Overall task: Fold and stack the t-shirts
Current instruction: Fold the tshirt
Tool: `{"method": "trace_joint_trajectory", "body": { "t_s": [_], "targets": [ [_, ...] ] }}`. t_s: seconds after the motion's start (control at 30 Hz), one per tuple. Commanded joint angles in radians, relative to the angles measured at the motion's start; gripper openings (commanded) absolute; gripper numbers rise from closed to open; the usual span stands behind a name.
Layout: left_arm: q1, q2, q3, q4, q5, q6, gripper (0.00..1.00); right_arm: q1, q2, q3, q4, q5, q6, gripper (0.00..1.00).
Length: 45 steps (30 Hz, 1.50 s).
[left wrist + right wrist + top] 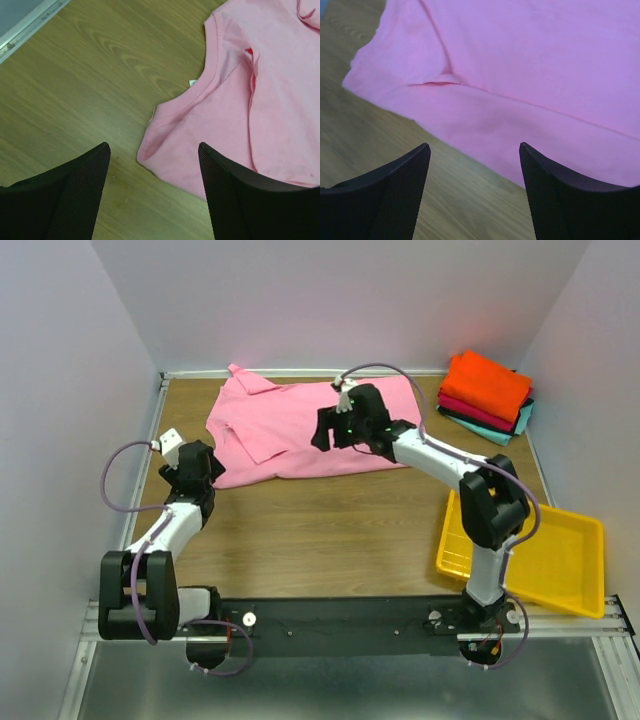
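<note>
A light pink t-shirt point(290, 420) lies partly folded at the back middle of the table. It also shows in the left wrist view point(260, 110) and the right wrist view point(530, 65). My left gripper point(193, 466) is open and empty, at the shirt's near left corner by the collar point(200, 90). My right gripper point(325, 432) is open and empty, well above the shirt. A stack of folded t-shirts point(487, 395), orange on top of crimson, dark and teal, sits at the back right.
A yellow plastic tray point(585, 590) overhangs the table's near right corner. White walls close the back and sides. A metal rail point(150, 450) runs along the left table edge.
</note>
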Motion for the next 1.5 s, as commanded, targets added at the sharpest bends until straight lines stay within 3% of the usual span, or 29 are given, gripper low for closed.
{"method": "trace_joint_trajectory", "body": {
  "t_s": [0.0,0.33,0.93,0.97,1.1,1.23,1.3,1.33,1.4,1.43,1.47],
  "targets": [
    [0.004,-0.035,-0.035,0.007,0.04,-0.026,0.78,0.064,0.095,0.089,0.05,-0.127,-0.047,0.78],
    [0.104,0.076,-0.061,0.099,0.254,-0.012,0.72,0.182,0.363,0.343,0.053,-0.224,-0.077,0.72],
    [0.115,0.215,-0.036,0.163,0.33,-0.012,0.59,0.233,0.657,0.67,0.048,-0.198,-0.068,0.67],
    [0.115,0.219,-0.035,0.168,0.333,-0.012,0.53,0.234,0.675,0.681,0.047,-0.186,-0.068,0.67],
    [0.116,0.234,-0.03,0.172,0.343,-0.009,0.49,0.241,0.724,0.742,0.012,-0.132,-0.076,0.67],
    [0.118,0.239,-0.03,0.177,0.354,-0.004,0.31,0.245,0.759,0.776,-0.027,-0.065,-0.077,0.64],
    [0.116,0.234,-0.035,0.18,0.356,-0.004,0.27,0.251,0.764,0.779,-0.042,-0.042,-0.077,0.62],
    [0.116,0.231,-0.035,0.18,0.356,-0.003,0.19,0.253,0.764,0.781,-0.048,-0.017,-0.079,0.61],
    [0.118,0.232,-0.035,0.182,0.359,-0.001,0.17,0.261,0.764,0.777,-0.064,0.007,-0.085,0.59],
    [0.118,0.235,-0.035,0.183,0.362,0.0,0.07,0.264,0.763,0.777,-0.068,0.026,-0.088,0.56],
    [0.116,0.24,-0.032,0.183,0.363,0.002,0.06,0.268,0.763,0.774,-0.077,0.032,-0.093,0.52]
  ]
}}
